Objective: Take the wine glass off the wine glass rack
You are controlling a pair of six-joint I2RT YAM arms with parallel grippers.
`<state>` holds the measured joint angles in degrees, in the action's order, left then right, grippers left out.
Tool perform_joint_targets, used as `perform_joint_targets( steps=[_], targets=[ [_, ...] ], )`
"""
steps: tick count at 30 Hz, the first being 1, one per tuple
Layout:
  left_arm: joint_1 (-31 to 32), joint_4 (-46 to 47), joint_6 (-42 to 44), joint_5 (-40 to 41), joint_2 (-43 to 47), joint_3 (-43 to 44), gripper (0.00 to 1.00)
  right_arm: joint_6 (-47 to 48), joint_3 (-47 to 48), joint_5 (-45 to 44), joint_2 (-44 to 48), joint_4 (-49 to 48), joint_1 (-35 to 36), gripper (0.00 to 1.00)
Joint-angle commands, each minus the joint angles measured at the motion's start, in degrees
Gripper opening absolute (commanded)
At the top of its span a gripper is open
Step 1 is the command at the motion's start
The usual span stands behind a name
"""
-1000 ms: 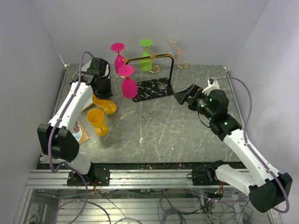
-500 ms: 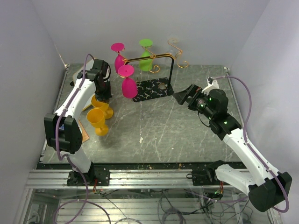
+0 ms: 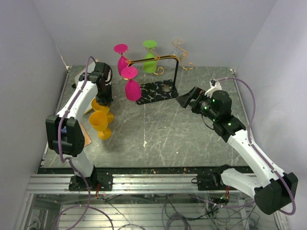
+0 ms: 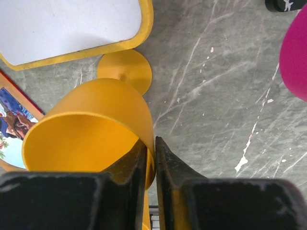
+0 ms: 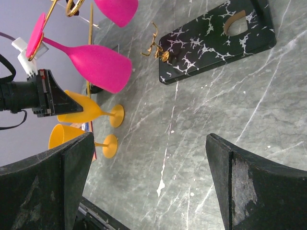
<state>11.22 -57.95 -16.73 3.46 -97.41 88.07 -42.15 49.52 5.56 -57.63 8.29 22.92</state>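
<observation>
1. Yellow plastic, by the look of it, sits at the far left. The left fingers (image 4: 129,167) are narrow and pinched on the rim wall of a yellow glass (image 4: 91,124). That glass stands on the desk (image 3: 168,129) just beside a second yellow glass (image 3: 99,122), both off the rack.
2. Next comes the pink wine glass (image 3: 132,90), hanging bowl-down from the front gold hook of the wine glass rack (image 3: 156,91). Its foot is caught in the wire and its bowl is off the desk beside the left end of the marbled base. A rear pink glass (image 3: 123,62) hangs behind it.
3. The pink glass will likely handle as light, stiff and smooth, probably plastic and not very fragile. The widest part of the bowl looks like the best place to take hold. The thin stem would be harder to centre on and may slip.
4. The wire stand looks springy and top-heavy, so in my view the foot should slide out along the hook rather than be pulled down.
5. Further right hang a green glass (image 3: 150,62) and what seems a clear glass (image 3: 178,45), too faint to be sure of.
6. At the right, the right fingers (image 5: 48,187) are spread wide and hold nothing. They are near the right end of the base and point at the rack.
</observation>
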Motion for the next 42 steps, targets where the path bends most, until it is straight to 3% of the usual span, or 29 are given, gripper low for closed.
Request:
perform_joint_targets(
  steps=[1,16,26,37,42],
  targets=[
    [-0.68,0.29,1.08,1.74,-0.01,-0.54,0.26,0.30,2.06,1.07,-0.61,-0.04,-0.24,1.00],
    [-0.76,1.50,1.06,1.19,6.64,-0.70,0.49,1.00,3.76,4.67,-3.80,0.03,-0.24,0.99],
    [-0.76,4.82,-0.09,-0.60,18.36,-4.28,0.59,1.73,7.51,11.21,-9.58,-0.28,0.22,0.98],
    [-0.69,12.23,-4.03,-12.17,35.08,-15.59,0.69,0.07,22.17,6.53,-20.95,1.19,9.94,0.95],
    [-0.68,12.97,-4.97,-13.69,39.36,-19.46,0.72,0.28,31.37,3.05,-27.20,3.30,13.63,0.94]
  ],
)
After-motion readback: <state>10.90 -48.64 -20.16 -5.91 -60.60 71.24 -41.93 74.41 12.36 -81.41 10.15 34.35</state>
